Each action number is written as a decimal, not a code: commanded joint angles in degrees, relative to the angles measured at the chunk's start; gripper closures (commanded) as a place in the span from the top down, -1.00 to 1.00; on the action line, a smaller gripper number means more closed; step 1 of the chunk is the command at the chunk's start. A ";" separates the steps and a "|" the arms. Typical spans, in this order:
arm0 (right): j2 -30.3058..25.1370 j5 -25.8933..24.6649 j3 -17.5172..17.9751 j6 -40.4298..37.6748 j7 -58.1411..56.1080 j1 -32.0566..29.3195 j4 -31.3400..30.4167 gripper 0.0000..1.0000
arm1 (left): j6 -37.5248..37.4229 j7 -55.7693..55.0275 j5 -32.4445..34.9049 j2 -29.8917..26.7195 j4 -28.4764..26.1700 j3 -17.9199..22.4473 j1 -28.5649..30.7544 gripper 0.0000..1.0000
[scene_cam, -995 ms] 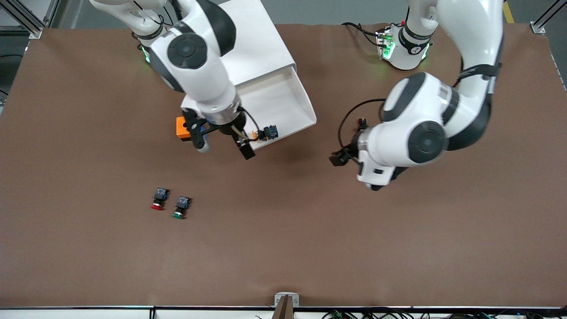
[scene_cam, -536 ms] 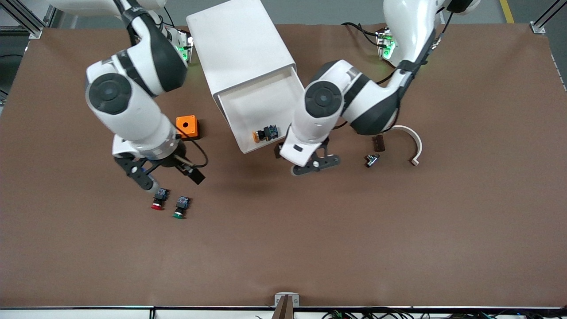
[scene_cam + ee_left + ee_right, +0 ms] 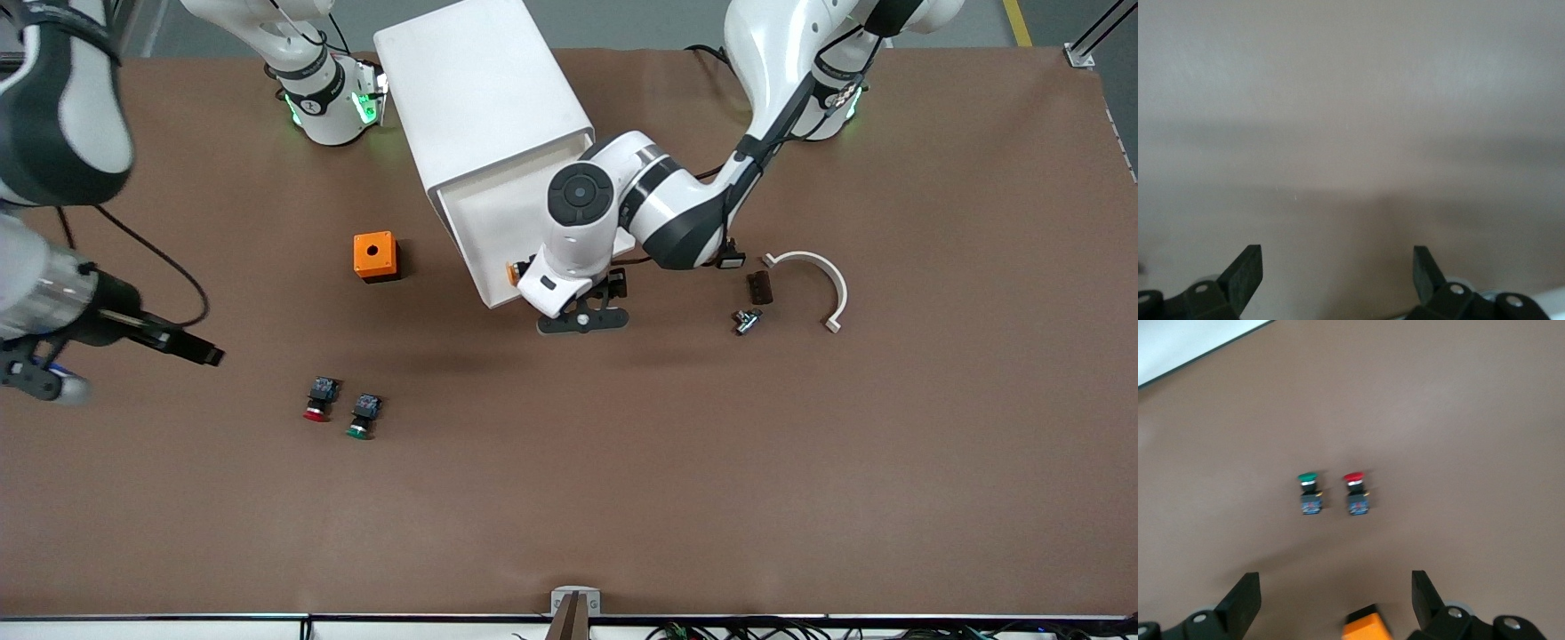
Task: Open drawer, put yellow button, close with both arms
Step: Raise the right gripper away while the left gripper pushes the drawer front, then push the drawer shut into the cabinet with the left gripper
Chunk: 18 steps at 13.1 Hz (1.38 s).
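The yellow button [image 3: 513, 271] already lies in the open drawer [image 3: 498, 218], and if the left gripper [image 3: 582, 320], fingers spread and empty at its front, pushes alone while the open right gripper [image 3: 40, 378] hangs over the table's right-arm end, the cabinet [image 3: 480, 89] could slide.

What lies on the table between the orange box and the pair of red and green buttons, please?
Nothing: in the front view, only bare brown table separates the orange box from the red button and green button.
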 commanded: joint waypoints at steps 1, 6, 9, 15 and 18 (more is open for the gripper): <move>-3.29 1.38 -4.93 -0.59 -11.66 1.42 -1.33 1.00 | -4.13 -3.62 -0.95 -1.14 -1.46 -3.47 -0.49 0.99; -8.56 -2.82 -6.71 -0.14 -17.07 2.47 -4.49 1.00 | -4.75 -14.52 -3.51 -0.79 -2.16 -8.23 -4.25 0.99; -9.71 -4.34 -5.83 -0.41 -16.99 2.56 -4.40 1.00 | -4.75 -15.42 -7.44 -0.35 -2.51 -8.23 -5.76 0.99; -13.22 -6.09 -3.10 -0.32 -16.37 1.33 -5.36 1.00 | -4.75 -15.59 -10.45 -1.22 -2.07 -7.71 -3.75 0.99; -16.21 -6.09 -3.01 0.47 -16.28 1.25 -8.96 1.00 | -4.84 -14.80 -9.49 -4.99 -1.81 -7.71 6.85 0.99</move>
